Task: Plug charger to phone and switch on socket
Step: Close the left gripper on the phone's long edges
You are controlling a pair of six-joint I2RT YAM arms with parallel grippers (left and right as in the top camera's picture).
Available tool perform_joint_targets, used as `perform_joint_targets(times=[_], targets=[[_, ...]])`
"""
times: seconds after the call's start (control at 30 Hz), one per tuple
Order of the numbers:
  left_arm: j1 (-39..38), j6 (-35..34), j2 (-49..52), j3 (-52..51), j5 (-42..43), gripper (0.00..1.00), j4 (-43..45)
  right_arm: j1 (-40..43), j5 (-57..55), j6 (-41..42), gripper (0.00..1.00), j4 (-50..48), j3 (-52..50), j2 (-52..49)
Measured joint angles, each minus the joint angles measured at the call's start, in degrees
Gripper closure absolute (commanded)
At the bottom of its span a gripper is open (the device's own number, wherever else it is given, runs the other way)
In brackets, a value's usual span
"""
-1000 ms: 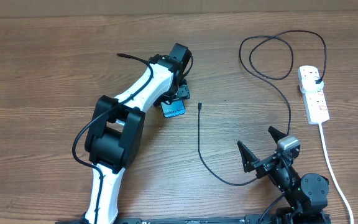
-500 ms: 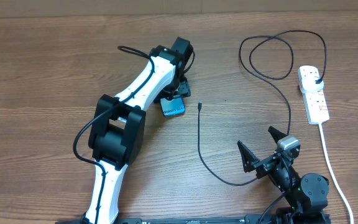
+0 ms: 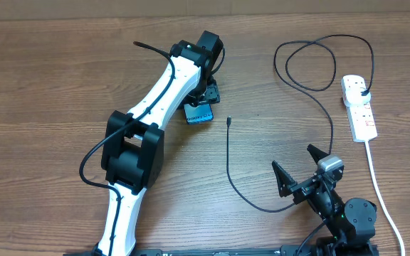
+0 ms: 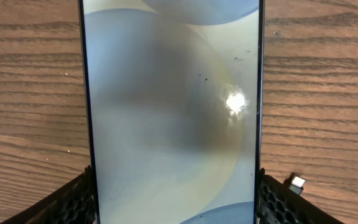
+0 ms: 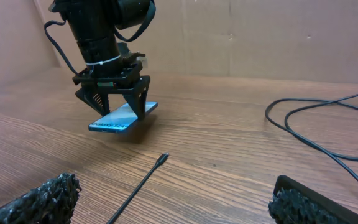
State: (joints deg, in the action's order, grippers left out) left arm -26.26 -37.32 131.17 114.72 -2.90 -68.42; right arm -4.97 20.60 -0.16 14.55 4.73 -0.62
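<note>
Across the wooden table [image 3: 48, 71], the left gripper [image 5: 122, 107] clamped the phone [image 3: 198, 114] by its long edges, while the right gripper [image 3: 292, 158] stood wide open and empty. The socket [image 3: 361, 117] lay far right, the charger [image 3: 228, 153] plugged into it, its connector tip [image 3: 229, 121] near the phone.

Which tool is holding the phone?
The left tool, clamped on the phone by its long edges above the table; the right tool sits open and empty.

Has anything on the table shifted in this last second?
The left gripper, clamped on the phone, lifted it a little higher above the table. The charger, the socket and the open right gripper stayed put.
</note>
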Motion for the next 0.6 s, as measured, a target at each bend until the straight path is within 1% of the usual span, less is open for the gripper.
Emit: perform_joint_targets(times=[0.17, 0.27, 0.37, 0.5, 0.6], targets=[[0.0, -0.09, 0.0, 0.0, 0.39, 0.61, 0.11, 0.0, 0.0, -0.02, 0.0, 0.04, 0.0, 0.0], [0.0, -0.26, 0.0, -0.59, 0.55, 0.64, 2.1, 0.0, 0.0, 0.02, 0.0, 0.02, 0.0, 0.0], [0.0, -1.01, 0.02, -3.8, 0.94, 0.65, 5.07, 0.0, 0.02, -0.02, 0.0, 0.02, 0.0, 0.0], [0.0, -2.69, 0.02, -11.72, 2.32, 0.64, 9.46, 0.0, 0.0, 0.0, 0.0, 0.02, 0.0, -0.02], [-0.02, -3.26, -0.79, -13.27, 2.38, 0.64, 10.91, 0.0, 0.0, 0.0, 0.0, 0.0, 0.0, 0.0]])
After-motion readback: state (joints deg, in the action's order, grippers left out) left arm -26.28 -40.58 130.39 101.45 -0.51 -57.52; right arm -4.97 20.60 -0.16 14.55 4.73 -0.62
